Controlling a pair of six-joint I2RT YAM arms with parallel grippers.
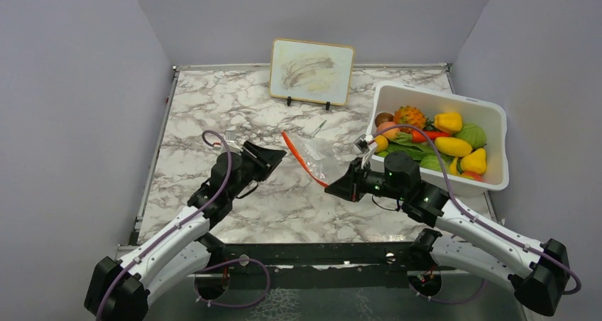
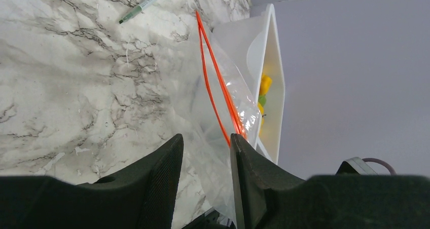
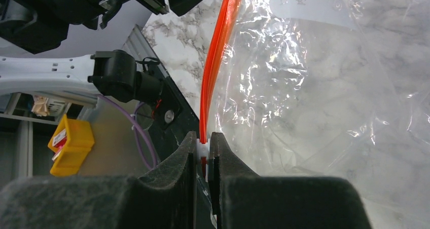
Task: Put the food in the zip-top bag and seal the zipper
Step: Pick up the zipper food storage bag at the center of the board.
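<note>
1. Beyond the left gripper's [image 2: 205, 140] fingertips there is slack clear film from the zip-top bag [image 1: 317, 153]. The jaws stand part open and clamp nothing.
2. Just ahead of those fingertips the zipper [image 3: 216, 62] runs lengthwise away, its two orange strips slightly parted. Its near stretch passes behind one finger; I cannot tell whether it touches.
3. At the zipper's near end is the right gripper [image 3: 203, 138], jaws pinched tight on the strip. The strip leads straight out from its fingertips, with the film spreading to one side.
4. Judgement: the left arm is nearer the free stretch. The coming move likely turns on it taking one lip and drawing the mouth open across that axis.
5. Beyond the right gripper, the white bin [image 1: 440, 96] holds all the food [image 1: 452, 145], and the bag looks empty. The bin's near wall crowds the bag.
6. A pen [image 1: 317, 128] lies past the zipper's far end, apart from both grippers.
</note>
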